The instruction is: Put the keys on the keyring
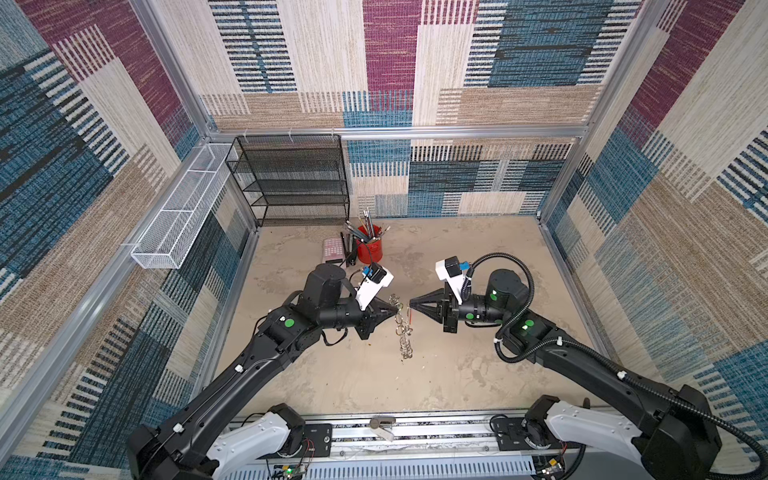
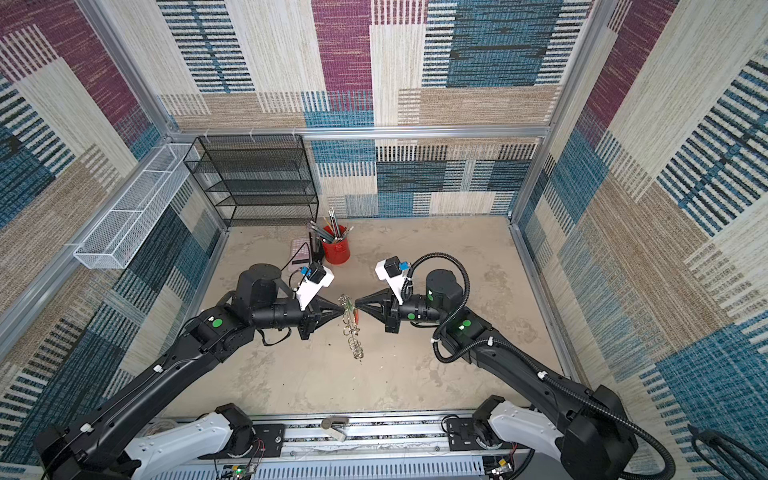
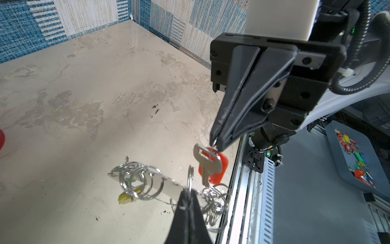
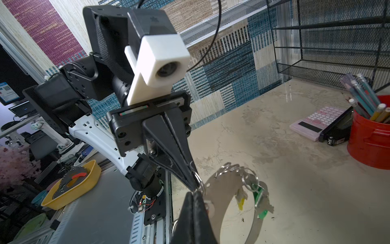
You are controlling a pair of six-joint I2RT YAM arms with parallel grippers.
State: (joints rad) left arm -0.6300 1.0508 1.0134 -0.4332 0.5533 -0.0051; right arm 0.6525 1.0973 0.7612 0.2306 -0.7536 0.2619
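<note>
Light bright and even, apparently from overhead. Shadows on tabletop [image 1: 457,374] faint and soft-edged beneath both arms. Both top views bow little at the edges; wall frames run almost straight. Right wrist view: pale glare streak on tabletop before black mesh rack [image 4: 329,52]. Left gripper [image 3: 186,191] and right gripper [image 4: 193,193] smear out of focus against their own lenses. Red-tagged key [image 3: 207,162] sharp, keyring [image 3: 168,186] slightly soft.

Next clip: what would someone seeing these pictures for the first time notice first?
Over the middle of the table, the left pincer, shut on a split ring of the grey keyring, meets the right pincer tip to tip. The right one is shut on the small ring of the red-tagged key, which dangles beside the keyring. Next comes the red cup of pencils at the back, next to the black mesh shelf.
</note>
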